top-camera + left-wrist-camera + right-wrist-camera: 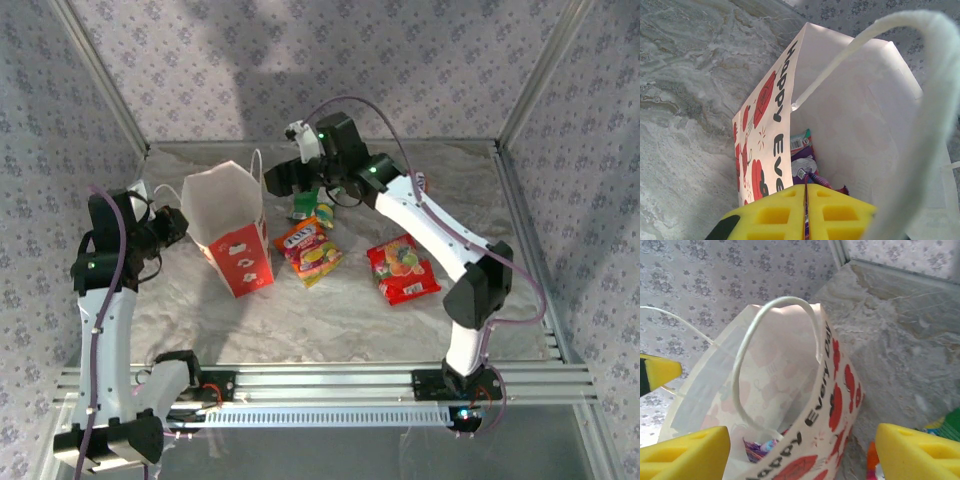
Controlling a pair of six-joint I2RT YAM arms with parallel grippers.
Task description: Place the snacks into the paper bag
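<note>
- Grey marbled bench [340, 320]: everything left to load lies right of the bag, i.e. on the right arm's side.
- White paper bag with a red base, strawberry prints and white cord handles [222, 208]: stands left of centre with its mouth open upward. It is between the two end effectors.
- Left end effector [178, 225]: clenched, pads together, right at the bag's left rim. Looks like it's steadying the bag, but I can't tell what is pinched between the pads.
- Right end effector [285, 180]: released, pads wide apart with nothing between them. It hangs just beside the bag's right wall, at the far side.
- Red glossy packet with fruit print [403, 268]: flat on the bench, well right of the bag. Long axis runs roughly left-right with a slight tilt.
- Orange-yellow glossy packet [309, 250]: flat on the bench near the bag's right side, long axis diagonal.
- Green glossy packet [304, 208]: just on the near side of the right end effector, partly under it. My read is the bag's right handle comes next, not this packet.
  - The move is a short reach left to that handle.
  - The right arm is clearly the nearer one.
  - Its long axis can't be made out, too much is covered.
- Purple packet [802, 162] and teal packet [801, 140]: already down inside the bag, against the printed wall.
</note>
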